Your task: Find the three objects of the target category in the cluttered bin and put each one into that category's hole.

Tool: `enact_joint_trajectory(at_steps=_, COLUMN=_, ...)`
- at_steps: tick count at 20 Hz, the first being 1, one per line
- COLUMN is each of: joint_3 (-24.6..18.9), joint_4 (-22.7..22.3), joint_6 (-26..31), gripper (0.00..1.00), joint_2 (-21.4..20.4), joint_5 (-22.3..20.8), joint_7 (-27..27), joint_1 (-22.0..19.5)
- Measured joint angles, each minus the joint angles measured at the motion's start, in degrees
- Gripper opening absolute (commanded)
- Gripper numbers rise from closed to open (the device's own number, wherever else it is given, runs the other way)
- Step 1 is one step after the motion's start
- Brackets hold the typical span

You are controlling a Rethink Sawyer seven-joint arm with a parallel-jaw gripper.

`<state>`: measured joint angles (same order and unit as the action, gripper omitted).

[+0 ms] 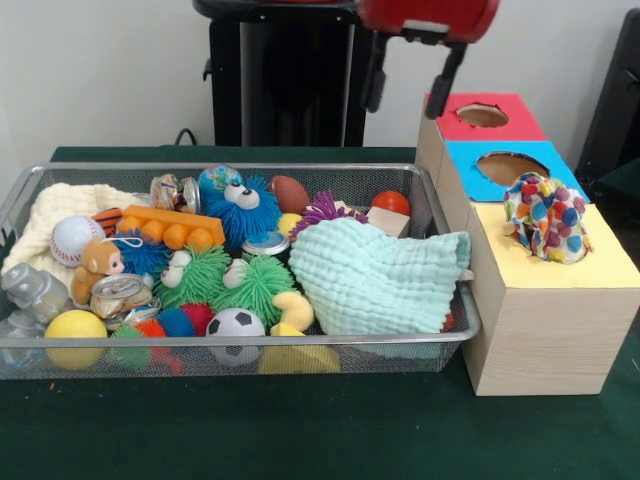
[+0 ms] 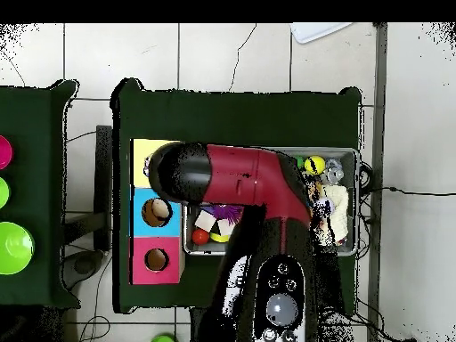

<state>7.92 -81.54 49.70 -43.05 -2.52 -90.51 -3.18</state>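
The wire mesh bin (image 1: 20, 195) holds a heap of toys. One white cloth piece with red, blue and yellow spots (image 1: 547, 216) sits bunched upright on the yellow top (image 1: 600, 262) of the largest wooden box and covers its hole. No other spotted piece shows in the bin. My gripper (image 1: 410, 85) hangs high at the picture's top, above the right end of the bin next to the yellow-topped box, open and empty. In the overhead view the arm (image 2: 240, 183) covers the gripper, part of the yellow top (image 2: 142, 150) and the left part of the bin (image 2: 357, 200).
A large mint cloth (image 1: 375, 275) fills the bin's right end and a cream cloth (image 1: 60, 215) its left end. Between them lie spiky balls, an orange brick (image 1: 170, 228), cans and small balls. The blue-topped hole (image 1: 505, 167) and the red-topped hole (image 1: 483, 115) lie behind the yellow box.
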Motion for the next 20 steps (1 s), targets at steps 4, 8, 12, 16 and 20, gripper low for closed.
enact_joint_trajectory(at_steps=4, joint_3=-0.56, joint_4=-0.02, joint_6=-0.62, gripper=1.0, joint_2=-0.01, joint_5=-1.56, joint_7=0.0, joint_1=-2.27)
enact_joint_trajectory(at_steps=8, joint_3=-1.95, joint_4=-0.38, joint_6=-2.49, gripper=1.0, joint_2=-0.16, joint_5=-3.53, joint_7=0.0, joint_1=-6.32)
enact_joint_trajectory(at_steps=12, joint_3=-3.37, joint_4=-1.3, joint_6=-4.34, gripper=1.0, joint_2=-0.77, joint_5=-5.4, joint_7=0.0, joint_1=-10.69)
enact_joint_trajectory(at_steps=16, joint_3=-4.55, joint_4=-2.76, joint_6=-5.76, gripper=1.0, joint_2=-1.83, joint_5=-7.6, joint_7=0.0, joint_1=-14.77)
enact_joint_trajectory(at_steps=20, joint_3=-5.57, joint_4=-4.1, joint_6=-7.19, gripper=1.0, joint_2=-2.77, joint_5=-9.69, joint_7=0.01, joint_1=-18.55)
